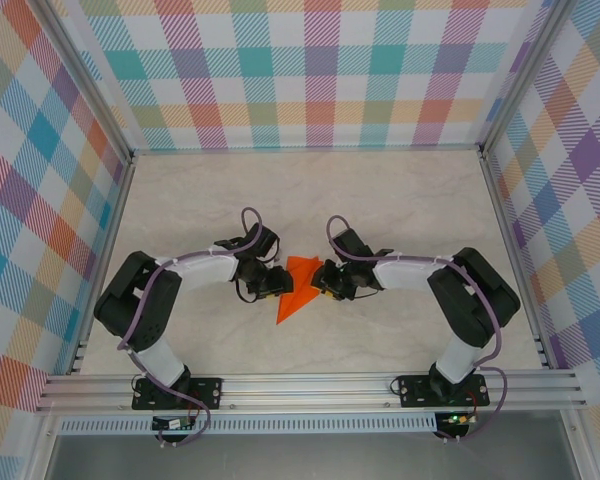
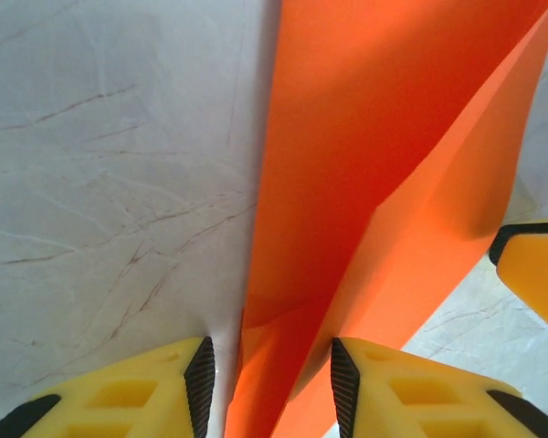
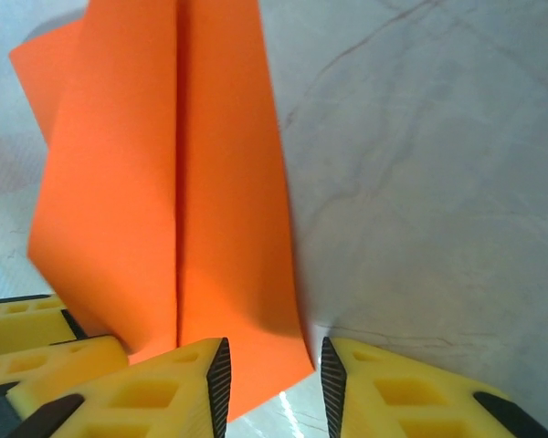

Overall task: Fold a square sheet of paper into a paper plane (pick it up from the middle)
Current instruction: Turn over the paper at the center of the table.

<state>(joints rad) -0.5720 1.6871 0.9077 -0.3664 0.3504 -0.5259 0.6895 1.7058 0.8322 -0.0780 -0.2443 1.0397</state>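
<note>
We count one plane (image 1: 298,287), bright orange, lying on the tabletop (image 1: 380,200) in the middle, a little toward the near edge and between the two arms. It is a narrow triangle with its tip pointing near and slightly left. The right wrist view shows a straight crease along its centre.

The left fingers (image 2: 137,401) stand at the left side of the plane and the right fingers (image 3: 411,392) at its right side, facing each other across the paper. In the left wrist view the two fingers are apart, and a raised fold of the paper passes through the gap, with a strip of tabletop showing beside it. In the right wrist view the fingers are also apart. One corner of the paper lies in the gap and bare tabletop shows next to it. We see no pad pressed flat on the paper, so we judge that neither pair is clamping now.

We judge that the folding is close to its end, because the sheet has the dart shape. The step in hand seems to be taking hold of the folded body at its middle. The next move calls for closing gently on the fold, both sides together, so the thin paper does not slide or crumple.

We count two arms, two pairs of fingers and one tabletop.
</note>
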